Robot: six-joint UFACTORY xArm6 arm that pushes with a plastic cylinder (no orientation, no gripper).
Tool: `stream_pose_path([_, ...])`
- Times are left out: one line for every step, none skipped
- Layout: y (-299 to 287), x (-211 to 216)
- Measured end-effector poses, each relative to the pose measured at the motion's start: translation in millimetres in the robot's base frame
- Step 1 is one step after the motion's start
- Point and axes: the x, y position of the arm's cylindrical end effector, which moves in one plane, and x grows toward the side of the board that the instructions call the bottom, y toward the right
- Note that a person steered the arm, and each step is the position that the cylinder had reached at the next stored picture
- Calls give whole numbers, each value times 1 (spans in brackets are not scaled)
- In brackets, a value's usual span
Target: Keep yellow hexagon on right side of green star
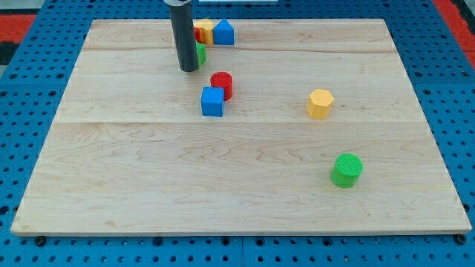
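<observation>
The yellow hexagon (320,103) lies right of the board's middle. A green block (200,53), mostly hidden behind my rod, sits near the view's top; its shape cannot be made out. My tip (188,70) rests on the board just left of and touching or nearly touching that green block. The hexagon is far to the right of it.
A red cylinder (221,84) and a blue cube (212,101) sit together just below and to the right of my tip. A yellow block (203,31), a red block at its left and a blue block (223,33) cluster at the top. A green cylinder (346,170) lies at lower right.
</observation>
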Motion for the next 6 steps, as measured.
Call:
stream_pose_path([6, -10])
stream_pose_path([18, -17])
stream_pose_path([36, -13])
stream_pose_path([76, 15])
stream_pose_path([126, 28])
stream_pose_path([170, 27])
